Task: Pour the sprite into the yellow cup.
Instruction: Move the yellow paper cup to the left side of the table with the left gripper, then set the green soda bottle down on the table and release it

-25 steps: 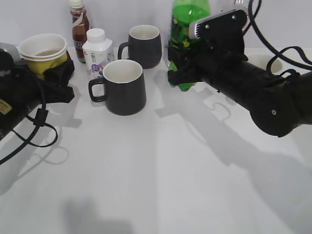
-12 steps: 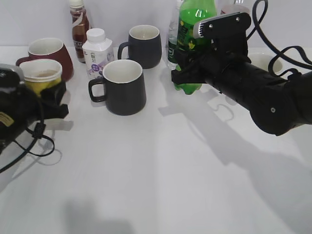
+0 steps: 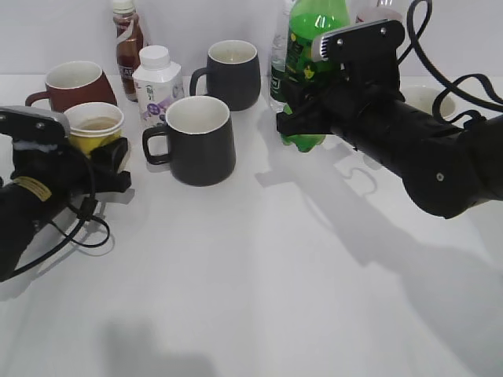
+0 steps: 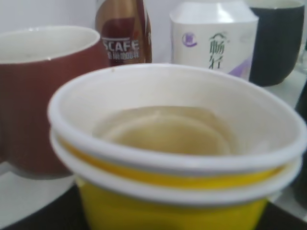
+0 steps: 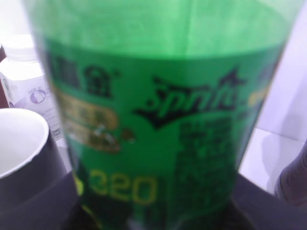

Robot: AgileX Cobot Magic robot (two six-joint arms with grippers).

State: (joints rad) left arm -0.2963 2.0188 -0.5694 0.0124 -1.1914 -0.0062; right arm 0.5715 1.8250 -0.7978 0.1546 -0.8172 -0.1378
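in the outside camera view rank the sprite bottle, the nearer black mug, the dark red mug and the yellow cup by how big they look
Largest to smallest:
1. sprite bottle, though partly hidden and cut off at the top
2. nearer black mug
3. dark red mug
4. yellow cup, partly hidden by the left claw

Glossy translucent green plastic sprite; matt yellow paper cup; smooth glazed black mug.
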